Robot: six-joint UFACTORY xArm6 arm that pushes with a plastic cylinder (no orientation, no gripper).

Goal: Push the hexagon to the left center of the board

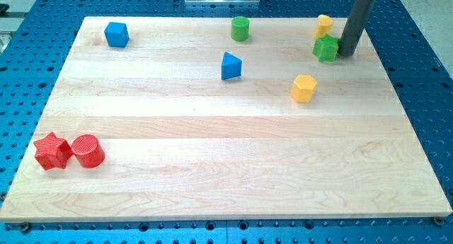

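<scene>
The yellow hexagon (304, 88) lies on the wooden board (212, 173) right of centre, in the upper half. My tip (347, 54) stands at the view's upper right, just right of a green star-shaped block (326, 49), touching or almost touching it. The tip is up and to the right of the hexagon, well apart from it. A second yellow block (324, 25) sits just above the green one; its shape is unclear.
A blue triangle (231, 66) lies near the top centre, a green cylinder (240, 28) above it, a blue cube (116, 34) at the top left. A red star (52, 150) and a red cylinder (88, 150) sit together at the lower left edge.
</scene>
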